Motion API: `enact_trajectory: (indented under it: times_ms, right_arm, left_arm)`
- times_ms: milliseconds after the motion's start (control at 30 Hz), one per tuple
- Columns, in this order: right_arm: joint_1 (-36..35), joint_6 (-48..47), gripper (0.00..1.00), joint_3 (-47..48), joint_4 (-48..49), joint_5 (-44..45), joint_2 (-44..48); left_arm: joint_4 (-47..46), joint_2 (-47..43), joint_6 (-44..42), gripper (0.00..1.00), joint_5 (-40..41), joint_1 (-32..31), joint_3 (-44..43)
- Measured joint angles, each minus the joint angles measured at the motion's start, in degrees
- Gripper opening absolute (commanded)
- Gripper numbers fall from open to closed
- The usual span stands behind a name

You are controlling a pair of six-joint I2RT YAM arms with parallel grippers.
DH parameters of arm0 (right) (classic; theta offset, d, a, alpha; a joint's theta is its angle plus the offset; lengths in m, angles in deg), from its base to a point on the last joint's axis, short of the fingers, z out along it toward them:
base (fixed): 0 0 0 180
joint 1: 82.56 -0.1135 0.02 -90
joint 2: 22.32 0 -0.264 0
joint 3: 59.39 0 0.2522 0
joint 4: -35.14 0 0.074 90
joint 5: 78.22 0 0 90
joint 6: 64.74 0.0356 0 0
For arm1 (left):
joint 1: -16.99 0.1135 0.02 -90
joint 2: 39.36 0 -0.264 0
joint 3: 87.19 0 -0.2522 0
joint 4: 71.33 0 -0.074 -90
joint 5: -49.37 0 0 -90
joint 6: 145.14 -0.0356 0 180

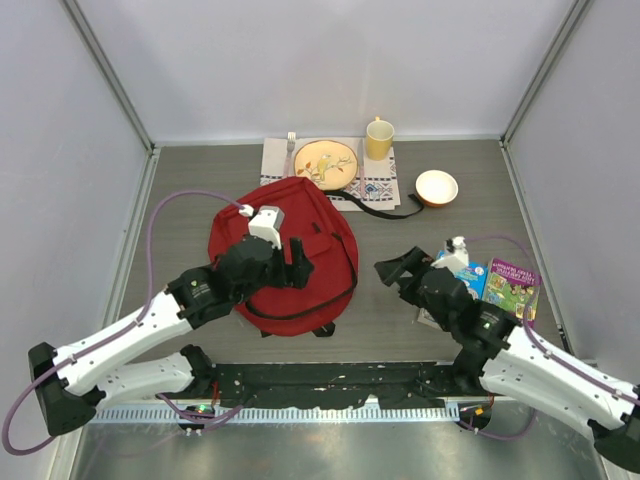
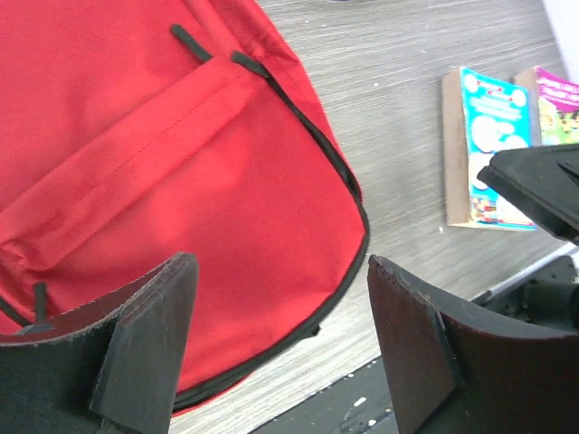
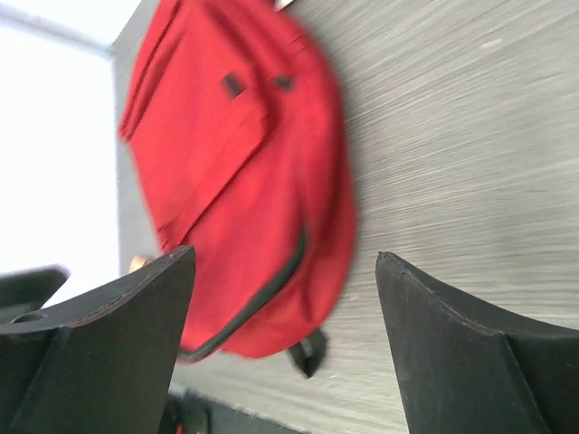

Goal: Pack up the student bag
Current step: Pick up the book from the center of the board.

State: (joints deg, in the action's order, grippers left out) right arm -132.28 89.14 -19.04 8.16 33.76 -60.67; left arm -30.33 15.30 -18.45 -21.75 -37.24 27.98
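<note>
I see the student bag (image 1: 290, 195) lying flat on the counter (image 1: 180, 190), left of centre, just in front of the placemat (image 1: 378, 185). It is red woven fabric with a soft, rounded outline. A black zipper runs along its curved edge, and a stitched front pocket panel faces up. A thin black strap (image 1: 385, 208) trails from its top across the placemat.

The left fingers (image 2: 145, 362) stand wide apart with nothing between them. Their dark pads are matte with rough edges, and they sit over the middle of the bag. The right fingers (image 3: 118, 344) are also spread wide and empty, over bare counter to the right of the bag. That wrist view is blurred.

The counter is grey with a fine streaked wood grain. To the right lie two thin books side by side, a teal one (image 2: 493, 145) and a purple-and-green one (image 1: 510, 285). Both have glossy cartoon covers whose lettering is too small for me to read.

On the patterned cloth placemat sit:
- a round tan plate (image 1: 326, 163) with a floral motif
- a metal fork (image 1: 291, 145)
- a yellow cup (image 1: 379, 140)

A small bowl (image 1: 436, 187), white inside and orange outside, stands just right of the mat.
</note>
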Motion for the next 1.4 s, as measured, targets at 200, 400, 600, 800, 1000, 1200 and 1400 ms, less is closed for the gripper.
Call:
enact_trajectory:
  times_ms: [200,400,600,800,1000,1200,1400]
  right_arm:
    - [7.21,0.63,0.97,4.52,-20.24,11.34,2.58]
    - [36.85,-10.03,0.98,7.96,-22.43,3.85,-10.64]
    - [50.51,-16.94,0.98,7.93,-22.14,-1.05,-16.17]
    - [56.22,-20.31,0.99,7.21,-19.82,-2.93,-21.55]
    - [56.59,-22.03,0.99,4.98,-16.28,-5.38,-23.23]
    - [56.7,-23.61,0.96,4.35,-12.17,-8.31,-24.22]
    - [56.92,-24.79,0.96,0.17,-6.93,-18.08,-23.98]
  left_arm:
    - [-3.82,0.04,1.31,0.9,-3.69,-0.04,-0.02]
    - [-8.2,9.73,0.68,0.96,-7.69,-0.74,-4.74]
    - [-11.23,15.37,0.68,0.97,-11.61,-1.57,-6.03]
    - [-13.4,15.8,0.85,1.0,-13.2,-1.92,-6.01]
    - [-15.28,16.55,1.25,1.0,-14.12,-1.97,-6.03]
    - [-16.17,18.75,1.95,1.0,-14.6,-1.97,-6.01]
    - [-17.03,20.52,2.14,1.0,-14.64,-1.97,-6.03]
